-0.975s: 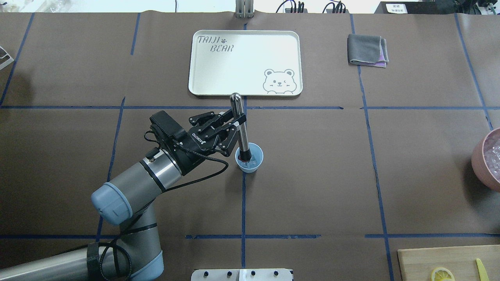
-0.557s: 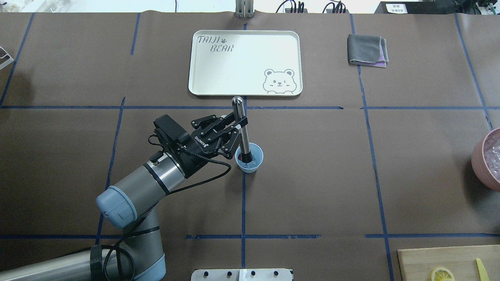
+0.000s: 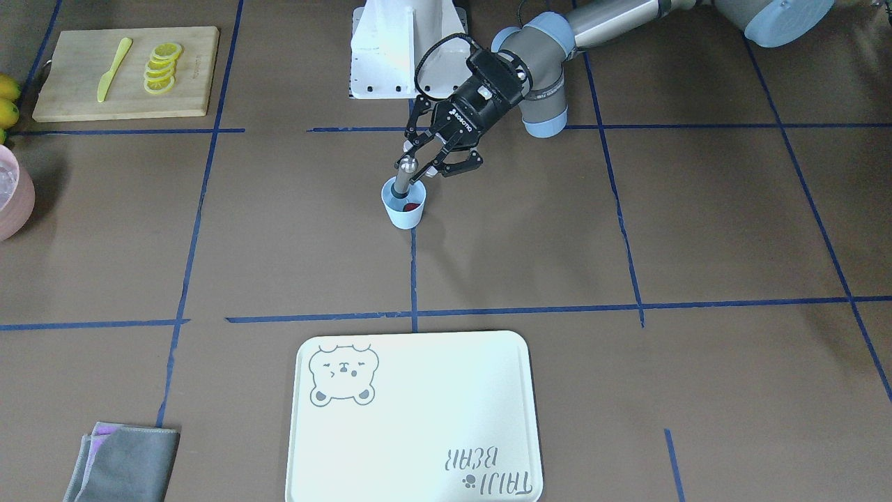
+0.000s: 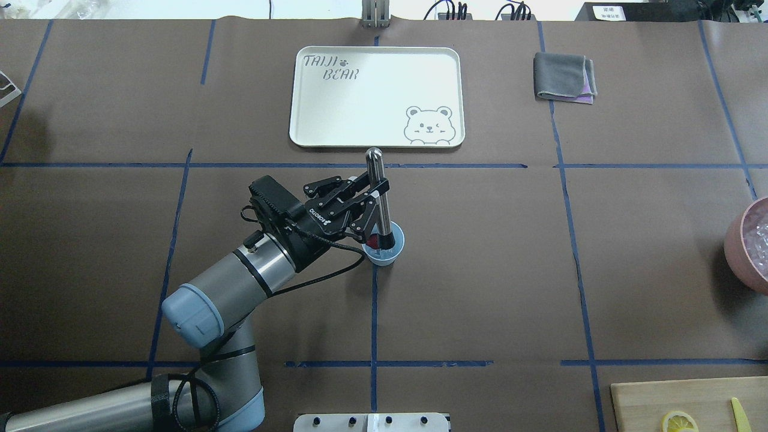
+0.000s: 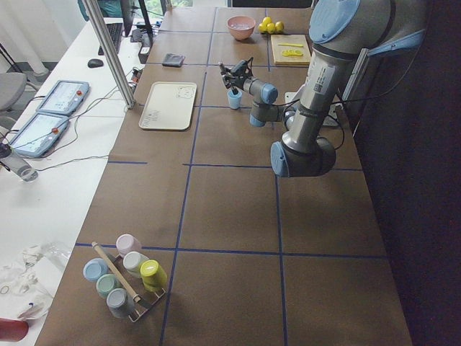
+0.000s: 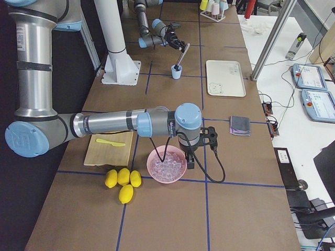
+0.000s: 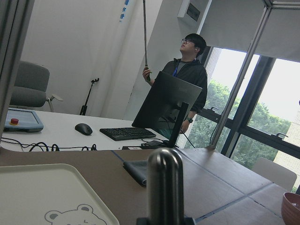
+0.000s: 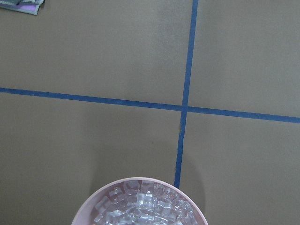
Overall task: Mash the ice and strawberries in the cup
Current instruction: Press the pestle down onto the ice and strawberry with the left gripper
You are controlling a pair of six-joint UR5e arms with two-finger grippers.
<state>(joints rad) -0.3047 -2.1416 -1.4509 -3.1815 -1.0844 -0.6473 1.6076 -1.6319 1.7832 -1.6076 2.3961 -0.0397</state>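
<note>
The light-blue cup [image 4: 384, 252] stands near the table's middle and also shows in the front view [image 3: 404, 213]. My left gripper [image 4: 373, 193] is shut on a steel muddler [image 4: 379, 204], which stands tilted with its lower end inside the cup. A red strawberry [image 3: 413, 206] lies in the cup beside the muddler's tip [image 4: 372, 241]. I cannot make out ice in the cup. The muddler's top shows at the bottom middle of the left wrist view [image 7: 165, 183]. My right gripper [image 6: 190, 160] hangs over a pink bowl [image 6: 166, 179] of ice cubes [image 8: 140, 208]. It is open.
A white bear tray [image 4: 378, 54] lies beyond the cup, with a folded grey cloth [image 4: 565, 77] to its right. A cutting board [image 3: 83, 90] holds lemon slices [image 3: 162, 66] and a yellow knife [image 3: 111, 70]. Whole lemons [image 6: 123, 180] lie near the bowl.
My left gripper has moved right with the muddler, shifting its tip toward the right inside the cup. The strawberry now shows red on the tip's left.
</note>
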